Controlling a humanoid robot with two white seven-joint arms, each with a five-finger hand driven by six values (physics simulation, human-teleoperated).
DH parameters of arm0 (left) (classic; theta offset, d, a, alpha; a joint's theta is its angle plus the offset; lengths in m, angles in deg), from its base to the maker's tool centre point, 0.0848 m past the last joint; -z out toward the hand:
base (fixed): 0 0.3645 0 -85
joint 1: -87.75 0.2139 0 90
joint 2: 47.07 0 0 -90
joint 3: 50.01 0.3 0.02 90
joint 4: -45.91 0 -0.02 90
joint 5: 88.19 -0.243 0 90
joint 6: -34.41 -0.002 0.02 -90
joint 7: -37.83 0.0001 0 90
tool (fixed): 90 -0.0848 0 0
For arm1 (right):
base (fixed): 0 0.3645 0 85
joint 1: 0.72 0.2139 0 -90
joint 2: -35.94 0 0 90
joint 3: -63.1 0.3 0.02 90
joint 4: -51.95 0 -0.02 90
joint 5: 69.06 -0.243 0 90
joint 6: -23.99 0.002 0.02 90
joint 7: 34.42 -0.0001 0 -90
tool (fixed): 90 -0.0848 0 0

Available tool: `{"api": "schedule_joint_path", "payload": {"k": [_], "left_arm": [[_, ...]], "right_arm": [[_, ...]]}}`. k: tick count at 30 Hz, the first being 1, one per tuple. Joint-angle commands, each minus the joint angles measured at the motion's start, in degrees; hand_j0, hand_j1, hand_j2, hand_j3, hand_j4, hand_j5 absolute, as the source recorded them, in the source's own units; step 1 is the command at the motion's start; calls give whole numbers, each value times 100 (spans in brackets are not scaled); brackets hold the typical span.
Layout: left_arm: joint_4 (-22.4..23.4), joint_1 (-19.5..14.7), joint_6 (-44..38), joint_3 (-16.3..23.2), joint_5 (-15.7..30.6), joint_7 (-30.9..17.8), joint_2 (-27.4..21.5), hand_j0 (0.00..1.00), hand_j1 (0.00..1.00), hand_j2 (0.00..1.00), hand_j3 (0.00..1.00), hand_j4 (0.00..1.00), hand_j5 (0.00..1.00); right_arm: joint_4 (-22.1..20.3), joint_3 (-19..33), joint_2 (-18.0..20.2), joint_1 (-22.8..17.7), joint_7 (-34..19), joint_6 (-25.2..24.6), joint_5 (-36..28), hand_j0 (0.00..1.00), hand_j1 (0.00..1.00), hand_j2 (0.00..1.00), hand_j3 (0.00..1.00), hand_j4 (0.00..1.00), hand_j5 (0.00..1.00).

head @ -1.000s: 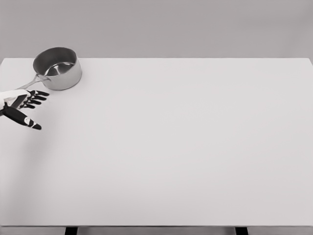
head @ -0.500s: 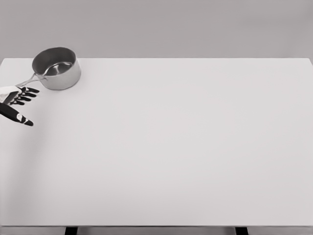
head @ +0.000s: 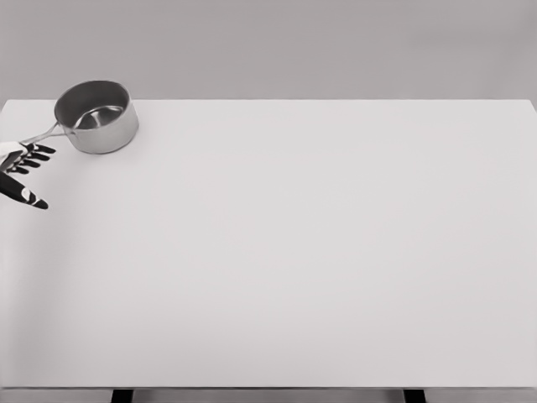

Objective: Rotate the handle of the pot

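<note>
A small steel pot (head: 96, 116) stands upright at the table's far left corner. Its thin handle (head: 44, 134) points to the lower left, toward the table's left edge. My left hand (head: 33, 176) enters at the left edge just below the handle's end, with dark fingers (head: 35, 154) spread and the thumb held apart lower down. It holds nothing, and the fingertips lie close under the handle's tip; contact cannot be made out. The right arm does not show.
The white table (head: 302, 252) fills most of the view, with its left edge near the hand and its far edge just behind the pot. Two dark legs show under the front edge.
The left hand has drawn back to the left and slightly up, partly out of view. The pot shifted a little left and its handle swung slightly upward early on.
</note>
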Motion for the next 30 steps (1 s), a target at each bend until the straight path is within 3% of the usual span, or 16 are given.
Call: {"api": "schedule_joint_path", "payload": {"k": [1, 4, 7, 18, 30], "left_arm": [[49, 0, 8, -1, -62, 1, 9, 100, 100, 100, 100, 100, 100], [93, -53, 8, -1, -185, 1, 18, 100, 100, 100, 100, 100, 100], [418, -237, 8, -1, -475, 1, 325, 100, 100, 100, 100, 100, 100], [611, -343, 17, -1, -651, 1, 361, 100, 100, 100, 100, 100, 100], [1253, -686, 131, -1, -1125, 1, 782, 100, 100, 100, 100, 100, 100]], "right_arm": [[-1, -2, 0, 0, -1, 0, 0, 100, 100, 100, 100, 100, 100], [-1, -2, 0, 0, -1, 0, 0, 100, 100, 100, 100, 100, 100], [-1, -2, 0, 0, -1, 0, 0, 100, 100, 100, 100, 100, 100], [-1, -2, 0, 0, -1, 0, 0, 100, 100, 100, 100, 100, 100], [-1, -2, 0, 0, -1, 0, 0, 100, 100, 100, 100, 100, 100]]}}
